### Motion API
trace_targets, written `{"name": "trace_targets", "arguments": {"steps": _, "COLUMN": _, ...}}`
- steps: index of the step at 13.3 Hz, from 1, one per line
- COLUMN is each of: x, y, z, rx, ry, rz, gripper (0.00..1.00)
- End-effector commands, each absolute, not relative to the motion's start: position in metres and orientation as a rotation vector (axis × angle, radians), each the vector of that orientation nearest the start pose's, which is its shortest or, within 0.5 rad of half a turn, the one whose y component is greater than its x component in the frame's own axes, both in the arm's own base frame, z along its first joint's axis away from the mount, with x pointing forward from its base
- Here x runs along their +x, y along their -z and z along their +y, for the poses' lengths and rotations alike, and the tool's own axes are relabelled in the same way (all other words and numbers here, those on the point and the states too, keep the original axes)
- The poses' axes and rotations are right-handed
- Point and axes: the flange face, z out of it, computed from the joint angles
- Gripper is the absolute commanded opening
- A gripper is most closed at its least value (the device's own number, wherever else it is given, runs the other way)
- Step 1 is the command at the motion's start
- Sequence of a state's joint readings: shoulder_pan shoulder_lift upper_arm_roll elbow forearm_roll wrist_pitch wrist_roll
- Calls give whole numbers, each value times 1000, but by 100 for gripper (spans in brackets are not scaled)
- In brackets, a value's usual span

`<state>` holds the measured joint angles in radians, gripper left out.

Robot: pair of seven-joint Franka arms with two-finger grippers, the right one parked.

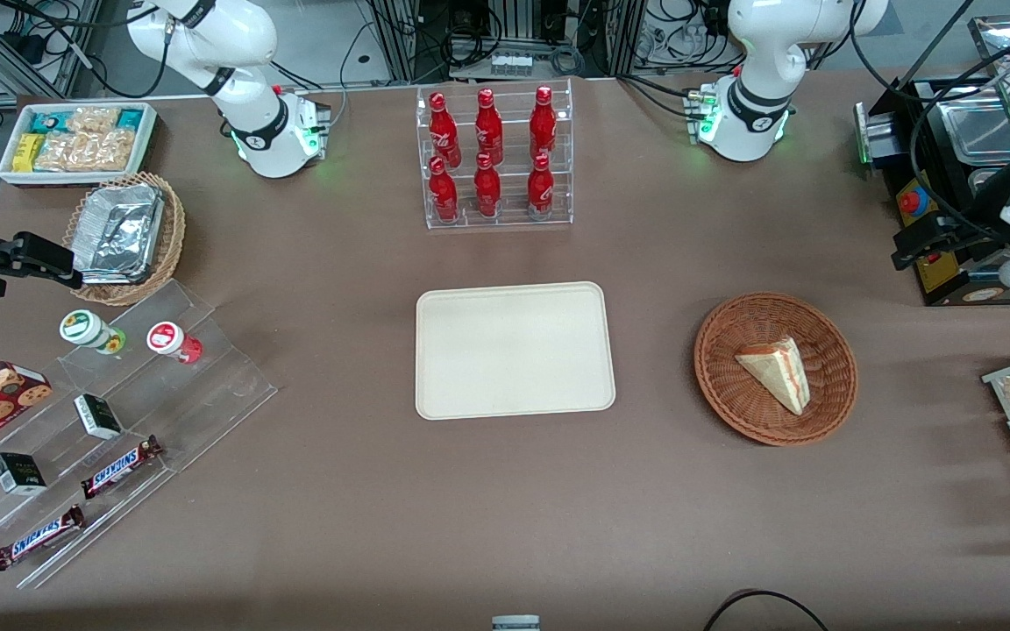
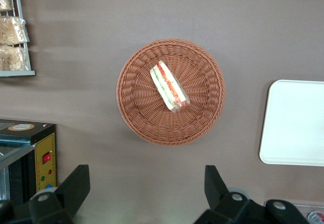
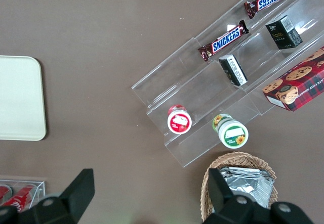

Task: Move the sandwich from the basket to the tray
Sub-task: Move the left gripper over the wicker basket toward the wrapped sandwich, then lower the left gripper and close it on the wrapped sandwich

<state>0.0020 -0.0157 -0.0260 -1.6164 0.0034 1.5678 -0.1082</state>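
Sandwich (image 1: pixel 778 372) wedge lying in round wicker basket (image 1: pixel 724 396); cream tray (image 1: pixel 514 350) beside basket, apart; gripper (image 2: pixel 147 191) hovering above, fingers spread.

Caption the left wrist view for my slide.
Open gripper hovers above sandwich lying in basket; tray empty.

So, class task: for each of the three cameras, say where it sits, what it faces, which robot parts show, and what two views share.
Front: high, facing both arm bases across the table; tray central, sandwich in basket.
Left wrist: looks straight down past the open gripper, raised beside the basket holding the sandwich.
Right wrist: looks down past its own fingers at a snack rack.
All three show the tray.
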Motion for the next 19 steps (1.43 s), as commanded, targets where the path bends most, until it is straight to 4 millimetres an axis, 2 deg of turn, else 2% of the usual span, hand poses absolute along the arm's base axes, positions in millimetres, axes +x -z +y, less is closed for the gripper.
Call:
{"name": "trace_targets", "arguments": {"steps": 1, "x": 548, "y": -612, "z": -17, "rx": -3127, "ry": -73, "rz": -98, "gripper": 100}}
{"name": "trace_targets", "arguments": {"steps": 4, "x": 554, "y": -606, "z": -17, "rx": -3125, "ry": -78, "rz": -103, "gripper": 100}}
{"name": "trace_targets", "arguments": {"steps": 7, "x": 570, "y": -570, "z": -15, "rx": -3111, "ry": -150, "rz": -132, "gripper": 100}}
{"name": "trace_targets", "arguments": {"steps": 8, "x": 574, "y": -558, "z": -15, "rx": -3107, "ry": -155, "rz": -193, "gripper": 100}}
{"name": "trace_targets", "arguments": {"steps": 11, "x": 586, "y": -507, "z": -19, "rx": -3071, "ry": -153, "rz": -469, "gripper": 100}}
{"name": "trace_targets", "arguments": {"steps": 15, "x": 585, "y": -434, "z": -49, "rx": -3003, "ry": -124, "rz": -763, "gripper": 100}}
{"name": "trace_targets", "arguments": {"steps": 17, "x": 582, "y": -406, "z": -58, "rx": -2995, "ry": -127, "rz": -785, "gripper": 100}}
{"name": "trace_targets", "arguments": {"steps": 19, "x": 576, "y": -380, "z": -59, "rx": -2985, "ry": -123, "rz": -828, "gripper": 100}}
